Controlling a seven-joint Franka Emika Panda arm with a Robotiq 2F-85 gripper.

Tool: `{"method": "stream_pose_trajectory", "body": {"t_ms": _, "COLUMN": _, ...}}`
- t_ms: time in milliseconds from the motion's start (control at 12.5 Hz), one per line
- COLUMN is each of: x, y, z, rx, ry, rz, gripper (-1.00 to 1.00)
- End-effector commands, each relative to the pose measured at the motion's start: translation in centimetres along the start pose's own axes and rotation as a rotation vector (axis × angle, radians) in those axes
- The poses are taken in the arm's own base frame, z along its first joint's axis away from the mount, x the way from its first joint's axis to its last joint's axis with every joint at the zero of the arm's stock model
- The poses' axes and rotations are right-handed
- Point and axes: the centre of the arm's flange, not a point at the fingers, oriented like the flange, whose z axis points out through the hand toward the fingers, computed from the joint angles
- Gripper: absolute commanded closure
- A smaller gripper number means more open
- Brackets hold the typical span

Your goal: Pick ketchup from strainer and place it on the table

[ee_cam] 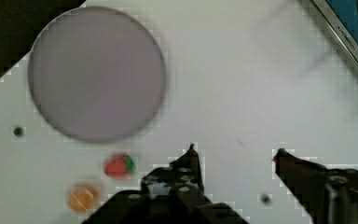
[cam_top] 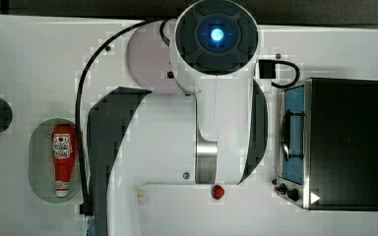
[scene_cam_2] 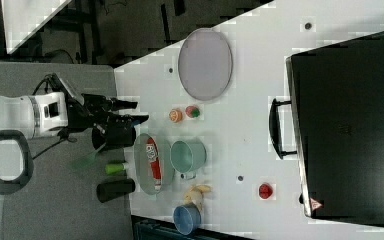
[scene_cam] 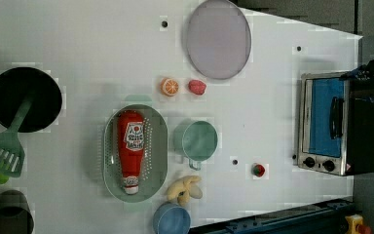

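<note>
Perforated plastic strainer [scene_cam: 158,146] — matt table [scene_cam: 78,48]

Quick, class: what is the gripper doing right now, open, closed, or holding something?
Gripper: open, holding nothing; fingers spread above the bare table.

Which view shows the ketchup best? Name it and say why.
The left view: the ketchup lies unobstructed in the strainer, label readable. The top view shows it beside a cable at the frame's left; the right view shows it small.
</note>
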Motion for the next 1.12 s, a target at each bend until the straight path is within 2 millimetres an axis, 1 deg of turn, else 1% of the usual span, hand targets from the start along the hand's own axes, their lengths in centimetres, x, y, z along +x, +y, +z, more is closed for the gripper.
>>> {"method": "stream_pose_trajectory", "body": {"t_ms": 80, "x": -7.2, "y": 6.0, "z": -6.9, "rx": 0.009, "ry": -0.033, "rz": 0.087, "gripper": -0.58}}
{"method": "stream_pose_trajectory", "body": {"t_ms": 240, "x": -8.4, "y": 4.4, "z": -6.6, "rx": -0.002, "ry": -0.032, "rz": 0.048, "gripper": -0.99}}
{"method": "stream_pose_trajectory", "body": {"t_ms": 400, "x": -10.3, "y": 2.1, "z": -6.2, "rx": -0.018, "ry": -0.030, "rz": -0.008, "gripper": -1.00}}
{"method": "stream_pose_trajectory", "body": {"t_ms": 560, "x": -12.8, "y": -0.7, "z": -5.5, "rx": -0.038, "ry": -0.028, "rz": -0.078, "gripper": -1.00}}
{"method": "stream_pose_trajectory", "body": {"t_ms": 880, "x": -18.7, "y": -6.6, "z": -3.7, "rx": -0.052, "ry": -0.004, "rz": -0.219, "gripper": -1.00}}
{"method": "stream_pose_trajectory", "body": {"t_ms": 1120, "x": -23.3, "y": -11.0, "z": -1.4, "rx": -0.036, "ry": 0.014, "rz": -0.339, "gripper": -1.00}}
